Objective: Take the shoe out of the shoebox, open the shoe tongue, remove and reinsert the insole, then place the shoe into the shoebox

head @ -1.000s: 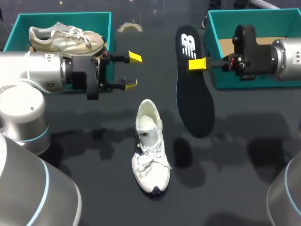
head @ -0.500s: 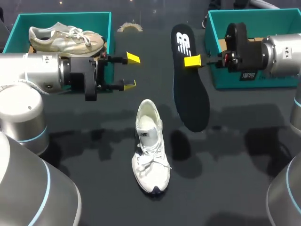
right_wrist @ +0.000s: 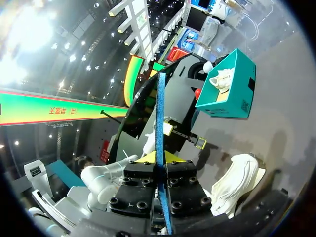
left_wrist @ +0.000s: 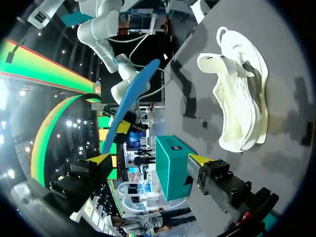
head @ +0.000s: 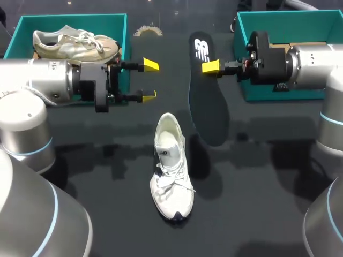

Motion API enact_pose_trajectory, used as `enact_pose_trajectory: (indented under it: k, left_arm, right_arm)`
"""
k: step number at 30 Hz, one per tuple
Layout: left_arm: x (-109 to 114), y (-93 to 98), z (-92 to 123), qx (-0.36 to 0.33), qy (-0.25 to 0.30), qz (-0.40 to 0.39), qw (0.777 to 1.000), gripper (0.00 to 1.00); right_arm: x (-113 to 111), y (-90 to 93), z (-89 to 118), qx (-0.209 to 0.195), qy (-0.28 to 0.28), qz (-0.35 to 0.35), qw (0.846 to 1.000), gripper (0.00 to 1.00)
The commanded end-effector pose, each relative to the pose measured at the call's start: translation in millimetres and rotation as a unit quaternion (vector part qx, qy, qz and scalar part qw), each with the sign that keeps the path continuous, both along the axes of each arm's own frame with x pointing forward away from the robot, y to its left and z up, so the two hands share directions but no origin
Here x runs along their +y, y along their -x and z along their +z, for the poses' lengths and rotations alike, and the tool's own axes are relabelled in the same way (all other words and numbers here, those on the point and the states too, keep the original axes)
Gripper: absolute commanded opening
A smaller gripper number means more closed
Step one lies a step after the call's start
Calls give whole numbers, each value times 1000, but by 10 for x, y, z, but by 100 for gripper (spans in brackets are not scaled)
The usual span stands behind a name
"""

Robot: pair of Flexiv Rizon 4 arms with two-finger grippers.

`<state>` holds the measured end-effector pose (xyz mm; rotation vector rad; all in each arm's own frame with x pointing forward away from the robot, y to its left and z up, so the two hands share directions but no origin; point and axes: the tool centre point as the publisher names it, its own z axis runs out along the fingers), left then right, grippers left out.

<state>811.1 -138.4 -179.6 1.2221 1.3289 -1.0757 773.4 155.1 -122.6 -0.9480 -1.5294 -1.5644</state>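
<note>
Right claw [head: 210, 67], pinching the black foam insole [head: 206, 110], has neared the white sneaker [head: 170, 166] for reinsertion; left claw [head: 149, 80] gapes empty.

A white logo [head: 202, 49] marks the insole [head: 207, 107]; no text reads clearly.

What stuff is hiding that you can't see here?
- Head view: the right arm covers much of the floor of the right shoebox.
- Head view: the toe end inside the white shoe is hidden under its tongue and laces.
- Right wrist view: the insole shows edge-on only, so its flat faces are unseen.
</note>
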Motion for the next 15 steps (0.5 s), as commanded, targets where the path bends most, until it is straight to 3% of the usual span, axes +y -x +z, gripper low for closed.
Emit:
enact_pose_trajectory:
  k: [1, 5, 15]
  left_arm:
    - [-5, -23, -2, -1, 0, -3, 1000, 100]
    - [-94, 2, 3, -14, -10, -8, 1000, 100]
    - [-285, 93, 47, -33, 3, -13, 999, 100]
  right_arm:
    - [17, -16, -10, 0, 0, 1, 1000, 0]
    - [43, -49, -20, 3, 3, 2, 1000, 0]
    - [117, -222, -225, 89, 25, 6, 996, 0]
